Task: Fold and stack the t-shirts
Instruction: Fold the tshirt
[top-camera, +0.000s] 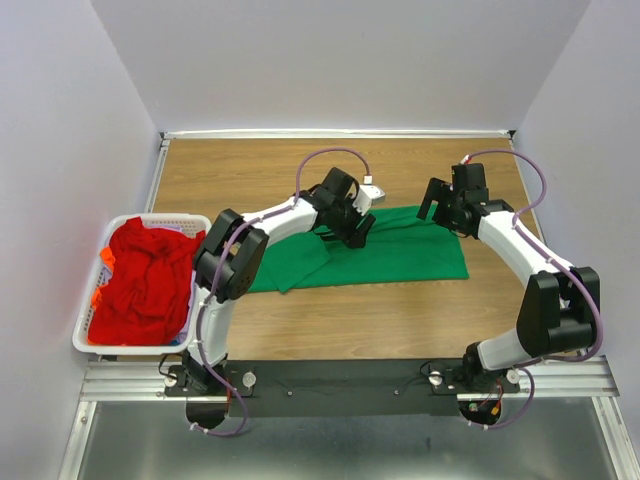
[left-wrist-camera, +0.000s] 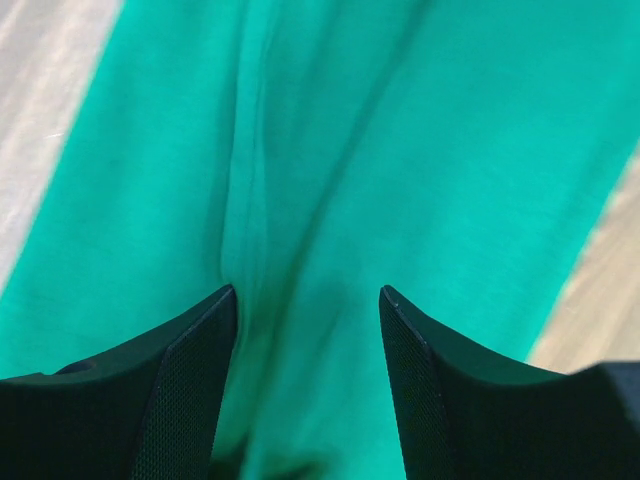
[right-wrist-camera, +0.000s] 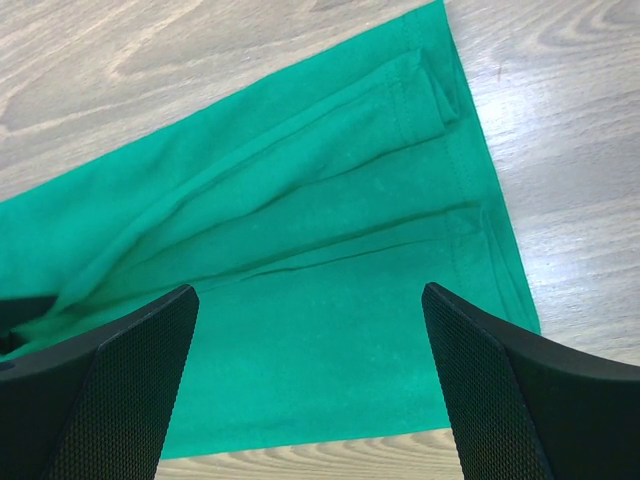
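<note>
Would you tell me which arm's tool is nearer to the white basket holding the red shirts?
Left. The left tool hovers over the green t-shirt, right of the basket; the right tool is farther right, near that shirt's end.

No text, label, brand, number or sign can be read anywhere in the three views, on cloth, basket or arms.
</note>
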